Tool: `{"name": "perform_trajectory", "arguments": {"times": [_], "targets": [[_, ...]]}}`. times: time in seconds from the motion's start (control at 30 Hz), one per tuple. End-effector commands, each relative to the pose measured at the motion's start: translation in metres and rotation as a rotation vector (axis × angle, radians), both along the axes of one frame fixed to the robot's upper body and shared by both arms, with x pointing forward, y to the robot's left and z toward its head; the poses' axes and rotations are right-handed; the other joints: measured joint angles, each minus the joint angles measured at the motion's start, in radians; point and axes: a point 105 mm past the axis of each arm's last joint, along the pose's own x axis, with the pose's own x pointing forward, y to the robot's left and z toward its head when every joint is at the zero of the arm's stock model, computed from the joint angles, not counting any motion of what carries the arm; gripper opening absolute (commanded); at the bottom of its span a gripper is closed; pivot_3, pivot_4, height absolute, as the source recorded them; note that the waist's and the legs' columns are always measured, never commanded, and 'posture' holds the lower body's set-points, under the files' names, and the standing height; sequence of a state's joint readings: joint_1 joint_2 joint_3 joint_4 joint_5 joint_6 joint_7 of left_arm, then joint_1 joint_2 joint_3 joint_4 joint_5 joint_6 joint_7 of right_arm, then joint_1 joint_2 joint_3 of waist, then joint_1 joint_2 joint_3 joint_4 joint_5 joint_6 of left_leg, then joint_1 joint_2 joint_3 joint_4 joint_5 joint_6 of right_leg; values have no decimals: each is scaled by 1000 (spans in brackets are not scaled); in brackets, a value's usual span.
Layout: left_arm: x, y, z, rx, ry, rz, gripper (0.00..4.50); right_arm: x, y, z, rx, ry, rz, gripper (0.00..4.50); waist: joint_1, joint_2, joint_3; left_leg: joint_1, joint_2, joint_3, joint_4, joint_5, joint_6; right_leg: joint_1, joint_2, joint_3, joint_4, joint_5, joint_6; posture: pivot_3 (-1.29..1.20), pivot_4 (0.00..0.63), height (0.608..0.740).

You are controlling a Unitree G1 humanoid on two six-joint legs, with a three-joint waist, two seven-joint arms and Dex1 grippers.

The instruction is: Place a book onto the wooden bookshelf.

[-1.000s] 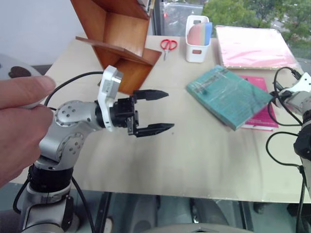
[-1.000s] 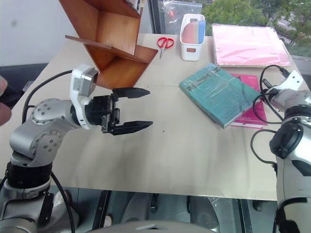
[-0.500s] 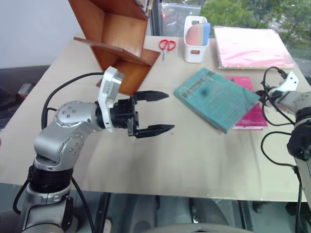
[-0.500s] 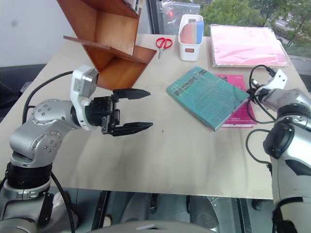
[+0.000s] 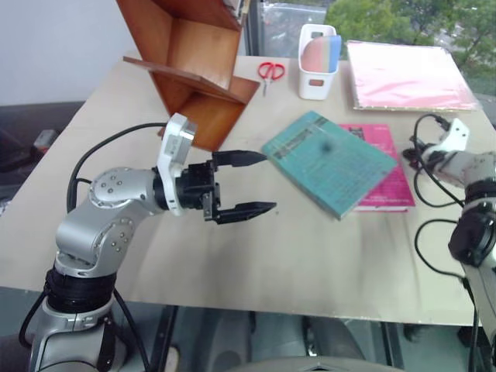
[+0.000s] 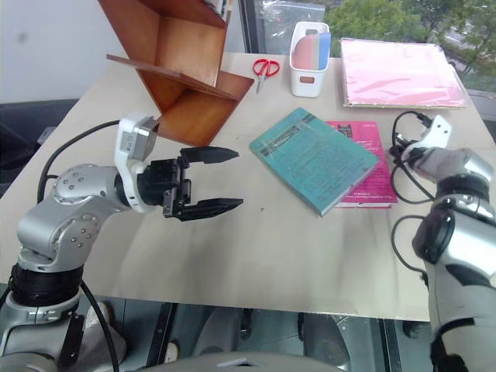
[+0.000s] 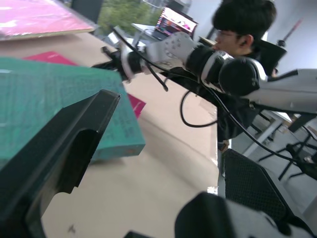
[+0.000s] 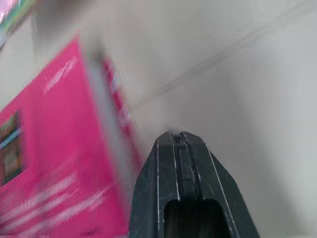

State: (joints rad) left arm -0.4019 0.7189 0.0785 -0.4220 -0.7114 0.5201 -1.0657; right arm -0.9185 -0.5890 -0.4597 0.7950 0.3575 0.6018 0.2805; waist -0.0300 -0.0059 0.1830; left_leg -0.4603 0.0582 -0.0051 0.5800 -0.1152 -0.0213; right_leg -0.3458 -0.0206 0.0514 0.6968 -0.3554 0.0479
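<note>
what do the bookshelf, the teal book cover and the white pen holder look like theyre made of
Wooden bookshelf: polished reddish-brown wood, faint sheen on the boards. Teal book: probably glossy or film-wrapped card, light glare on the cover. White pen holder: likely moulded plastic, smooth with rounded corners.

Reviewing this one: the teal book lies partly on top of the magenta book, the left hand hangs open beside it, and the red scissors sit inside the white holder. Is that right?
Not quite. The red scissors lie flat on the table between the wooden bookshelf and the white holder, as the left eye view shows. The rest holds: the teal book overlaps the magenta book, and the left hand hangs open beside it.
</note>
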Motion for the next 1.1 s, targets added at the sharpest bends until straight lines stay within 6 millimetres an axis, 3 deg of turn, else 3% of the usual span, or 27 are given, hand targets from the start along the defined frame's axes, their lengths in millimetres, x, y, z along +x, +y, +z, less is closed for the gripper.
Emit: {"name": "perform_trajectory", "arguments": {"times": [0.03,0.13,0.17,0.23,0.37,0.43,0.5,0.73,1.0,1.1], "targets": [[-5,1,9,-9,-45,-2,4500,-13,11,67,-196,-240,76,29,-2,1,1,0,0,0,0,0,0,0,0,0,0,0,0,0,150,740],[-3,3,7,-11,-39,7,4500,-34,43,89,-249,-349,244,767,-5,1,1,0,1,-1,-1,1,-2,0,0,-1,0,0,0,0,150,740],[-2,4,7,-11,-35,10,4500,-47,69,91,-293,-373,373,1172,-6,1,1,0,1,-1,-1,1,-2,0,1,-1,0,0,0,0,150,740],[-1,6,5,-9,-30,17,4500,-70,110,81,-350,-360,581,2097,-7,1,1,0,2,-2,-1,0,0,1,1,-2,0,0,0,0,150,740],[0,9,4,-4,-26,27,4500,-95,152,52,-431,-297,800,3792,-6,1,1,1,1,-2,0,0,0,1,1,-2,1,0,0,0,150,740],[1,9,4,-3,-24,33,4500,-94,166,34,-482,-259,835,3673,-4,0,1,1,1,-3,1,0,0,2,1,-3,1,0,0,0,150,740],[0,9,4,-1,-24,35,4500,-92,172,27,-452,-248,855,3119,-5,0,1,1,1,-3,1,0,0,2,1,-3,1,0,0,0,150,740],[-4,13,4,8,-26,56,4500,-65,171,8,-524,-186,815,93,-5,-1,1,0,1,-4,2,0,0,1,1,-4,1,0,0,0,150,740],[-7,15,2,7,-25,77,4500,-39,138,-24,-610,-19,687,34,-2,-2,0,1,1,-5,1,0,0,2,1,-5,1,0,0,0,150,740],[-5,18,0,5,-22,86,4500,-37,114,-29,-598,30,604,34,3,-5,-1,1,1,-5,2,0,0,3,1,-5,1,0,0,0,150,740]]}}
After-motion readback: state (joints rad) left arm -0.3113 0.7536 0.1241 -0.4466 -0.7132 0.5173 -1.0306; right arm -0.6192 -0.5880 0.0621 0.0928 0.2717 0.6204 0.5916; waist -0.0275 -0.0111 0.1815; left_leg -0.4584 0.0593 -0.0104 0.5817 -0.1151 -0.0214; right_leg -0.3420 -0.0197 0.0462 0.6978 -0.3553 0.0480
